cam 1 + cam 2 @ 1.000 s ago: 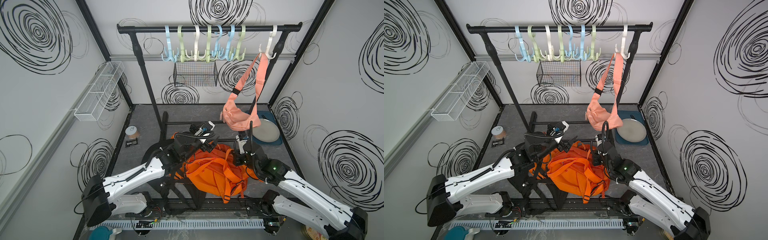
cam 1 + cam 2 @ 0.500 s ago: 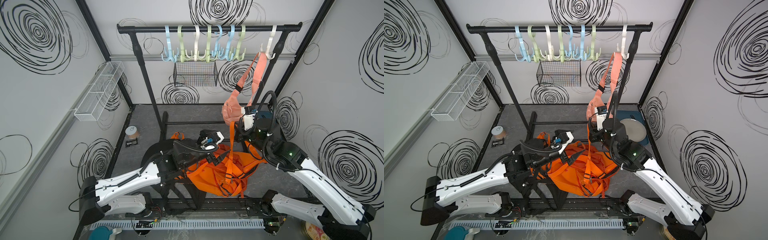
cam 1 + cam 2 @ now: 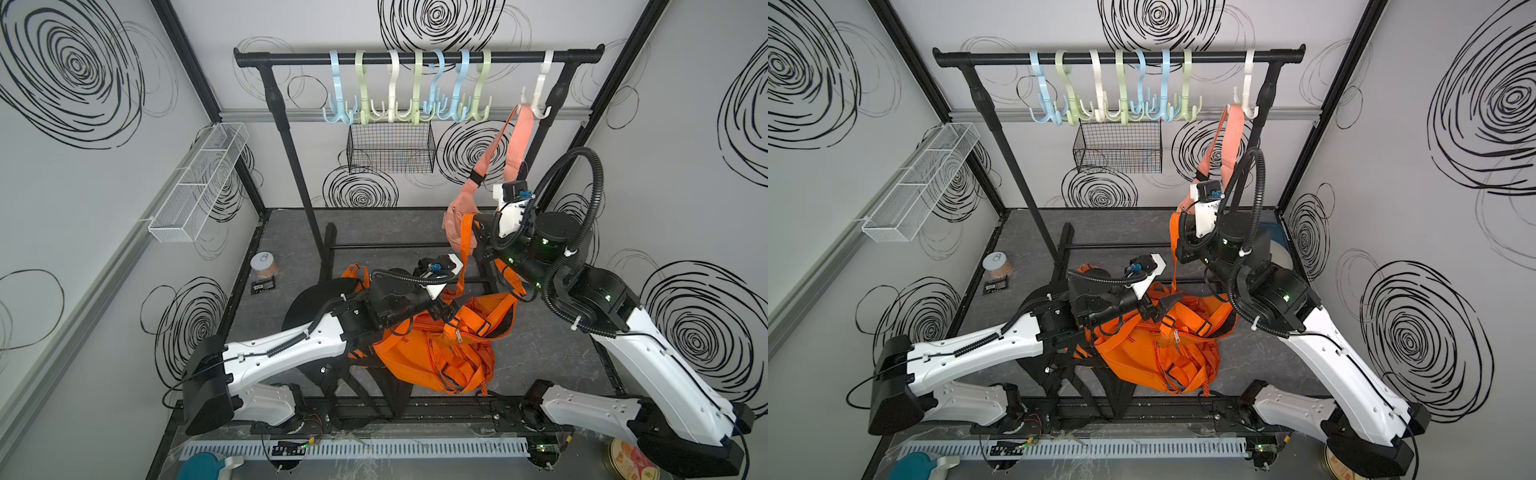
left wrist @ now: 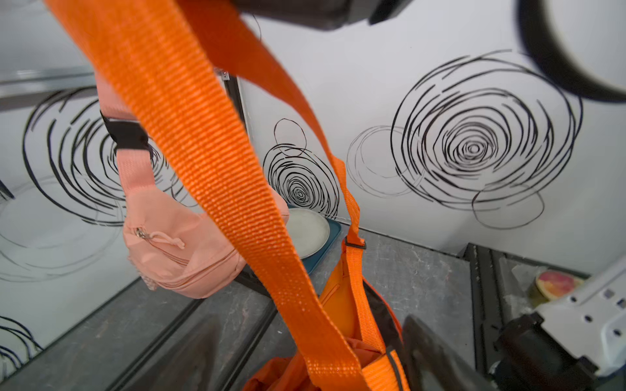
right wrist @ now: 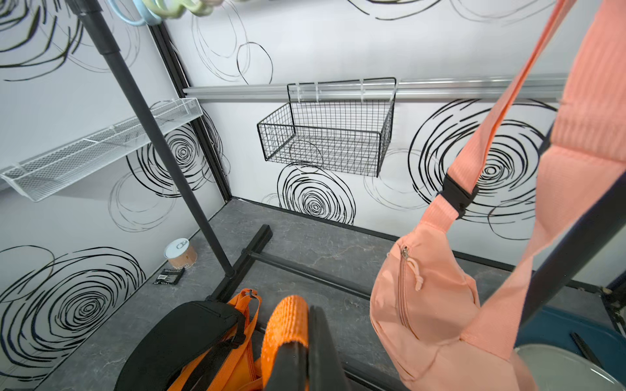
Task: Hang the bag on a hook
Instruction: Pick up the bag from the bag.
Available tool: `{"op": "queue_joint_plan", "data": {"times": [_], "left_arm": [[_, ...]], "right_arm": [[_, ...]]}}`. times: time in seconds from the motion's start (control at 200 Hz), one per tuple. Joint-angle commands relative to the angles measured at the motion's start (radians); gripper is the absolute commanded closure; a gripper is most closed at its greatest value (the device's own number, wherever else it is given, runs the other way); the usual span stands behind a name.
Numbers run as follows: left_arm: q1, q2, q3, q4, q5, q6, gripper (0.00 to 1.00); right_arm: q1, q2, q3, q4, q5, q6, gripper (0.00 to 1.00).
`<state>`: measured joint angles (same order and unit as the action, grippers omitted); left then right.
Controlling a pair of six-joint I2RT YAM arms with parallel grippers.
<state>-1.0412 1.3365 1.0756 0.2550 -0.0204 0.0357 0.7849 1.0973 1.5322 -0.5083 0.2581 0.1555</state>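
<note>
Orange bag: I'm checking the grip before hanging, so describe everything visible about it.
The orange bag is soft, bright fabric with woven webbing straps, black buckles and a zipper. It lies slumped on the grey floor; one strap is pulled up taut, pinched in the shut right gripper. Not yet on the hooks.

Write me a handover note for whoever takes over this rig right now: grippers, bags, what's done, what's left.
Right gripper: shut on the orange strap, held up beside the pink bag.
Left gripper: open, fingers either side of that strap, just above the orange bag.
Orange bag: slumped on the table, on no hook.
Pink bag: hangs from the white hook.
Done: strap grasped.
Left: lift the strap onto a free pastel hook, release.
</note>
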Motion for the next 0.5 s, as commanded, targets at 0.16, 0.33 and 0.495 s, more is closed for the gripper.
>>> {"op": "queue_joint_plan", "data": {"times": [0.16, 0.33, 0.495], "left_arm": [[0.037, -0.01, 0.052, 0.032, 0.021, -0.036, 0.57], [0.089, -0.034, 0.027, 0.044, 0.06, -0.07, 0.82], [0.125, -0.034, 0.06, 0.054, 0.085, -0.086, 0.96]], "right_arm": [[0.023, 0.016, 0.14, -0.033, 0.055, -0.08, 1.0], [0.023, 0.042, 0.229, -0.051, 0.035, -0.108, 1.0], [0.022, 0.077, 0.311, -0.051, -0.002, -0.112, 1.0]]}}
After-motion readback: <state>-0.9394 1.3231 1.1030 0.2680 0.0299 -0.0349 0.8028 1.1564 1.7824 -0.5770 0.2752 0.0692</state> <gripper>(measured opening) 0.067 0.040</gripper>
